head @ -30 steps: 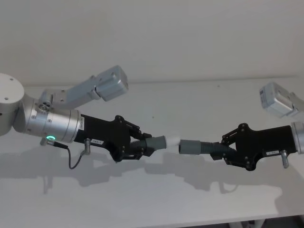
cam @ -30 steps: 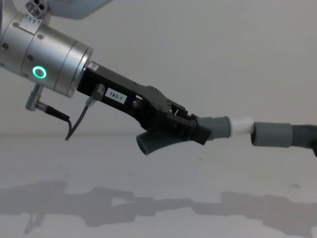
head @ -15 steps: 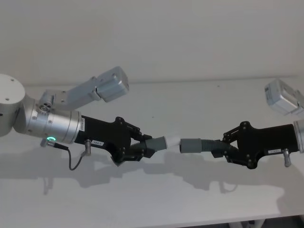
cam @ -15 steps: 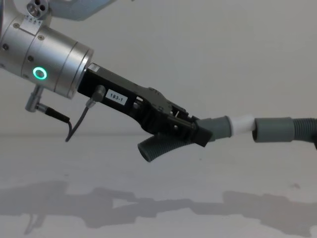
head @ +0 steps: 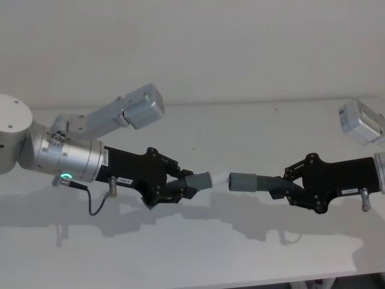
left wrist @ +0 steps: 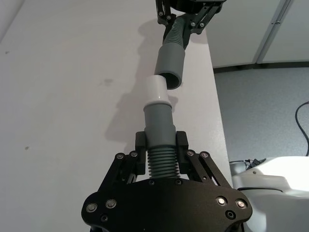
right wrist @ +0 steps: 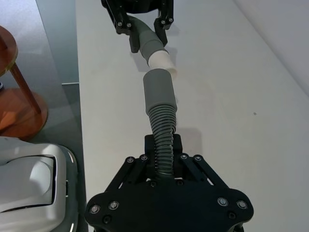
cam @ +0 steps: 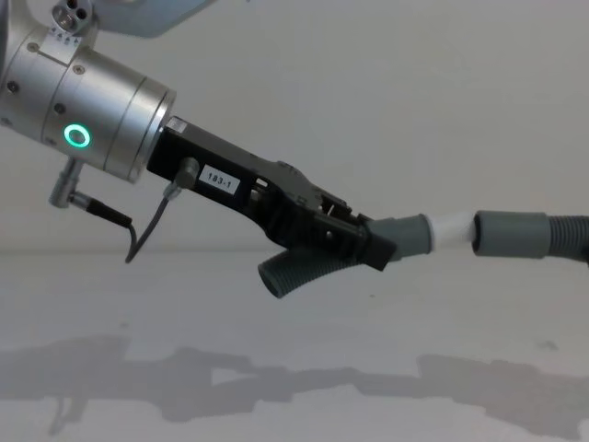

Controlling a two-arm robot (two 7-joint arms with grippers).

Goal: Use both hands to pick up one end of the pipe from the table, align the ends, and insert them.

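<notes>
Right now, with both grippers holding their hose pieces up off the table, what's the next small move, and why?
Probably ease the right gripper toward the left gripper along the hose axis. Each is shut on its hose piece, and the white tip sits at the mouth of the open grey cuff, barely entered if at all. In the left wrist view the cuff looks slightly offset, so a small sideways correction may come first.

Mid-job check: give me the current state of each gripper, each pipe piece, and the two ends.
Left gripper: shut on the white-tipped pipe piece, held above the table.
Right gripper: shut on the open-cuff pipe piece, also held in the air.
White tip: at the mouth of the open cuff, roughly lined up, not yet inserted.
</notes>
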